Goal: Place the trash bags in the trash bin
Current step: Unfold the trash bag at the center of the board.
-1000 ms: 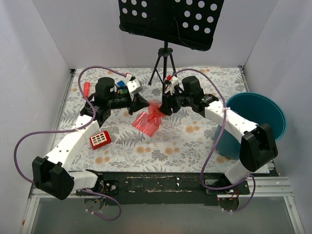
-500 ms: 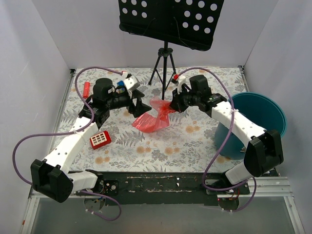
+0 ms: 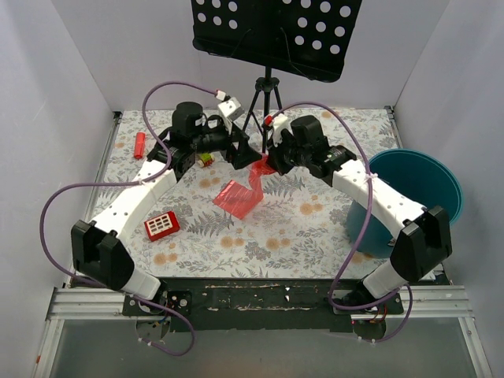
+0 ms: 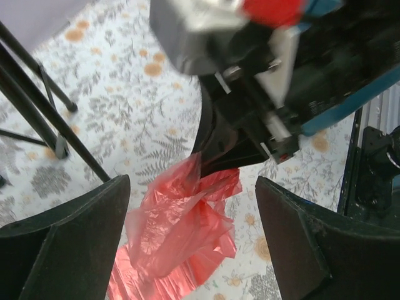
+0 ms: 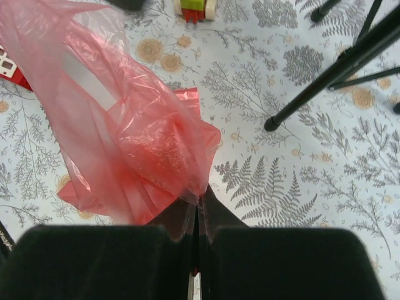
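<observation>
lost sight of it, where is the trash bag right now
In the top view the trash bag is mid-table, just in front of the tripod, its upper end pinched in the shut right hand; the open left hand is beside it.

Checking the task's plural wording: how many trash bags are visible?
1: a red bag mid-table, top pinched by the right tool. None seen elsewhere; part of the bin is hidden.

Left pincer (image 4: 192,187) released the trash bag (image 4: 181,240); right pincer (image 5: 199,209) seemingly grips it.

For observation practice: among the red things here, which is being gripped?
The translucent red bag, pinched by the right gripper; the red block and red cylinder lie free.
</observation>
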### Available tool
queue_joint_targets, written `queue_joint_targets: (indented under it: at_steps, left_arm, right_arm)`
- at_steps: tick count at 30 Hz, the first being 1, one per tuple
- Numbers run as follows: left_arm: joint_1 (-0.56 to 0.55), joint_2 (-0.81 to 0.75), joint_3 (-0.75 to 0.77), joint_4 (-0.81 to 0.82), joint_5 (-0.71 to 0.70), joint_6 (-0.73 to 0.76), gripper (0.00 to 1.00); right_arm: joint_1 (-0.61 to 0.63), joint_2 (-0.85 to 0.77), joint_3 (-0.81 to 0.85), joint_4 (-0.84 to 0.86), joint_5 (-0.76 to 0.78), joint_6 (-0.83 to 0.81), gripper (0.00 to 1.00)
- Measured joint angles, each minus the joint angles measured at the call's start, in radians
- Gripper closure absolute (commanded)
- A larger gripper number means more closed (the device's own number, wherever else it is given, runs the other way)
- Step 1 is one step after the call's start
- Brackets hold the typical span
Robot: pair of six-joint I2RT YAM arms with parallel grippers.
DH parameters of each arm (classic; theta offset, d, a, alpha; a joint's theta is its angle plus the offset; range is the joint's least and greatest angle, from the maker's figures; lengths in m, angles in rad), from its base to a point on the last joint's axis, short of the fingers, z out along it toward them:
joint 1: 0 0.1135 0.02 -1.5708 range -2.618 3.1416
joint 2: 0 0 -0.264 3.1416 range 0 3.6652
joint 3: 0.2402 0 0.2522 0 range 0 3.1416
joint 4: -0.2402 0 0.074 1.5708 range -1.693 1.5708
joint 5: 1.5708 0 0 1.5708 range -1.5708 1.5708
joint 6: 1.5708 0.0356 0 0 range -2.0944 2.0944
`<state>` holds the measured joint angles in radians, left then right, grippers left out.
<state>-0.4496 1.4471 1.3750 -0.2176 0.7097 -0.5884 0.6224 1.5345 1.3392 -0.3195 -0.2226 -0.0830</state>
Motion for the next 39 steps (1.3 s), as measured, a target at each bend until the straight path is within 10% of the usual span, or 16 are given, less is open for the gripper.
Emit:
queue_joint_targets:
  at_steps: [7,10,11,26,32,39]
  left_arm:
    - [-0.007,0.072,0.004,-0.121,0.002,0.023,0.32]
    - [-0.008,0.056,-0.001,-0.124,0.029,0.03,0.96]
    - [-0.008,0.042,-0.011,-0.122,0.04,0.035,1.0]
    - [-0.011,-0.135,-0.189,-0.108,0.039,0.081,1.0]
    - [-0.011,-0.18,-0.189,-0.106,-0.014,0.111,0.38]
    - [-0.025,-0.33,-0.215,0.082,-0.13,0.078,0.28]
  right_arm:
    - [0.058,0.0,0.024,0.005,0.023,-0.044,0.99]
    - [0.07,0.0,0.024,0.007,0.053,-0.048,0.99]
    - [0.07,0.0,0.024,0.008,0.073,-0.048,0.99]
    - [0.066,0.01,0.105,0.023,0.096,-0.077,0.99]
    - [0.097,0.012,0.111,0.022,0.15,-0.125,0.99]
    - [0.136,0.013,0.12,0.031,0.187,-0.146,0.99]
